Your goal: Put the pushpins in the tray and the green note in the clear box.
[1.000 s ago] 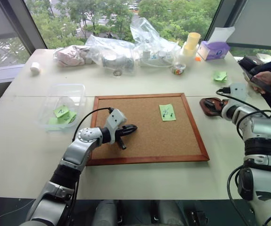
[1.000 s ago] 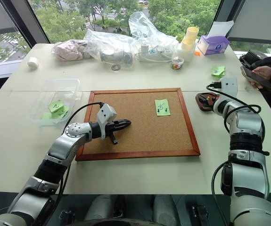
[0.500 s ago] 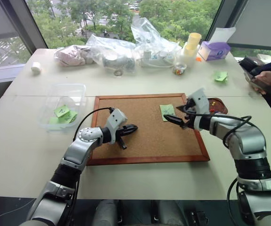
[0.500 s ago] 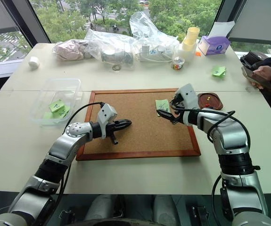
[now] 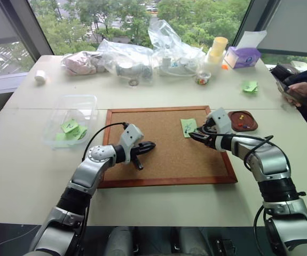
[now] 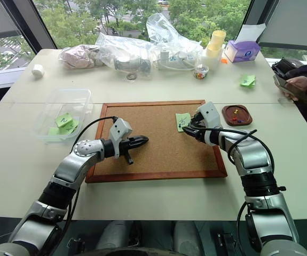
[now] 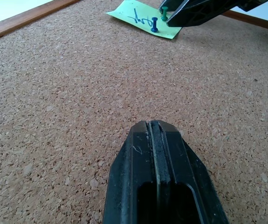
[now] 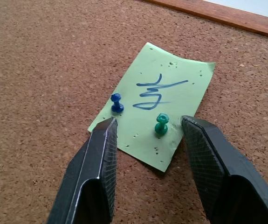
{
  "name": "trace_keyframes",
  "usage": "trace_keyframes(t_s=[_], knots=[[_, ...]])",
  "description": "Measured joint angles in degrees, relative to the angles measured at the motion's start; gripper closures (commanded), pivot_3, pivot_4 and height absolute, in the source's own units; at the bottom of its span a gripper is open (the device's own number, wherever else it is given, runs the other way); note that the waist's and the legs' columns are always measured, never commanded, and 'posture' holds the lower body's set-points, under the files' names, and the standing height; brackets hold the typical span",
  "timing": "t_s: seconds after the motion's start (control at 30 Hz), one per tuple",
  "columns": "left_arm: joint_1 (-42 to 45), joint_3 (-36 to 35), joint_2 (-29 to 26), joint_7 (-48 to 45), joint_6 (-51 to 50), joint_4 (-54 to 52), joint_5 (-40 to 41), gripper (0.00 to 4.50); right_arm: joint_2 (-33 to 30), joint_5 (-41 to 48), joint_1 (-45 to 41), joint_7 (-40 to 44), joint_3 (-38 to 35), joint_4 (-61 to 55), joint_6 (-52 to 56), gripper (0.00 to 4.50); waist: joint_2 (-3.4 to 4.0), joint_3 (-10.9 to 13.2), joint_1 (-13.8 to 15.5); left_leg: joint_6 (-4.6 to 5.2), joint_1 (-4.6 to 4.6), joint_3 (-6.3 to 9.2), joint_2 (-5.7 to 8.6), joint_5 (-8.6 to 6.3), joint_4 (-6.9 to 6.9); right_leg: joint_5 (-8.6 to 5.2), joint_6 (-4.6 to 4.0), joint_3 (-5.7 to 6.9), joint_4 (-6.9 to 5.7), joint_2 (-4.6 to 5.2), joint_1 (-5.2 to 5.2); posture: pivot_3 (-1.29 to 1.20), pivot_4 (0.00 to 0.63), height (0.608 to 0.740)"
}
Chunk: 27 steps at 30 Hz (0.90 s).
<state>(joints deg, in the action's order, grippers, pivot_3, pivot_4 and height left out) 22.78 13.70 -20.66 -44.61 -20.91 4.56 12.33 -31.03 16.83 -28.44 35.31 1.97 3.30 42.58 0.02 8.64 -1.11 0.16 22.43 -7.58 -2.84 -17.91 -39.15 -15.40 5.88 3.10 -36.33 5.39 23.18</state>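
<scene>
The green note (image 8: pixel 161 103) lies on the cork board (image 5: pixel 158 160), held down by a blue pushpin (image 8: pixel 116 103) and a green pushpin (image 8: pixel 161 124). My right gripper (image 8: pixel 147 125) hovers open just over the note, with the green pin between its fingers and touching neither. The dark oval tray (image 5: pixel 248 127) sits off the board's right edge with a few small pins (image 5: pixel 240 118) in it. The clear box (image 5: pixel 73 97) stands to the left of the board and holds other green notes. My left gripper (image 5: pixel 152 144) is shut and empty, low over the board's left half.
Crinkled plastic bags (image 5: pixel 142 53), stacked cups (image 5: pixel 216 49) and a purple tissue box (image 5: pixel 242 56) line the table's far side. Another green paper (image 5: pixel 249 86) lies at the back right. A person's hand with a phone (image 5: pixel 293 92) is at the right edge.
My right gripper has swung left from the tray to the green note, and its fingers have narrowed around the green pin. The left arm has not moved.
</scene>
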Motion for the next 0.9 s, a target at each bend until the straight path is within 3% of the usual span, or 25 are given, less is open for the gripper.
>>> trace_keyframes(t_s=[0.1, 0.2, 0.57, 0.9], knots=[[0.0, 0.0, 0.0, 0.0, 0.0, -0.2, 0.0, 4.5, 0.2, -0.3, -0.1, 0.2, 0.0, 1.0, -0.9, 3.1, 0.0, 0.0, 0.0, 0.0, 0.0, 0.0, 0.0, 0.0, 0.0, 0.0, 0.0, 0.0, 0.01, 0.0, 0.0, 0.0, 0.15, 0.74], [0.0, 0.0, -0.1, 0.0, 0.0, -0.2, 0.0, 4.5, 0.3, -0.6, -0.1, 0.3, -0.2, 1.4, -1.4, 4.48, 0.0, 0.0, 0.0, 0.0, 0.0, 0.0, 0.0, 0.0, 0.0, 0.0, 0.0, 0.0, 0.01, 0.0, 0.0, 0.0, 0.15, 0.74], [0.7, 0.3, -0.7, -1.6, -0.1, 0.6, -0.1, 4.5, -0.2, -0.9, -0.3, 0.8, -0.9, -0.8, 0.5, 4.48, 0.0, 0.0, 0.1, 0.0, 0.02, 0.0, -0.01, 0.0, 0.01, 0.0, 0.0, 0.0, 0.01, 0.01, 0.03, 0.0, 0.15, 0.74], [1.4, 0.3, -0.7, -2.8, -0.1, 1.8, -0.1, 4.5, -4.6, 0.8, -4.4, -0.2, -7.7, -5.9, 0.9, 4.48, -0.02, 0.0, 0.1, 0.03, 0.01, 0.0, 0.0, -0.02, 0.01, 0.0, 0.0, 0.0, 0.02, 0.02, 0.0, 0.0, 0.15, 0.74]])
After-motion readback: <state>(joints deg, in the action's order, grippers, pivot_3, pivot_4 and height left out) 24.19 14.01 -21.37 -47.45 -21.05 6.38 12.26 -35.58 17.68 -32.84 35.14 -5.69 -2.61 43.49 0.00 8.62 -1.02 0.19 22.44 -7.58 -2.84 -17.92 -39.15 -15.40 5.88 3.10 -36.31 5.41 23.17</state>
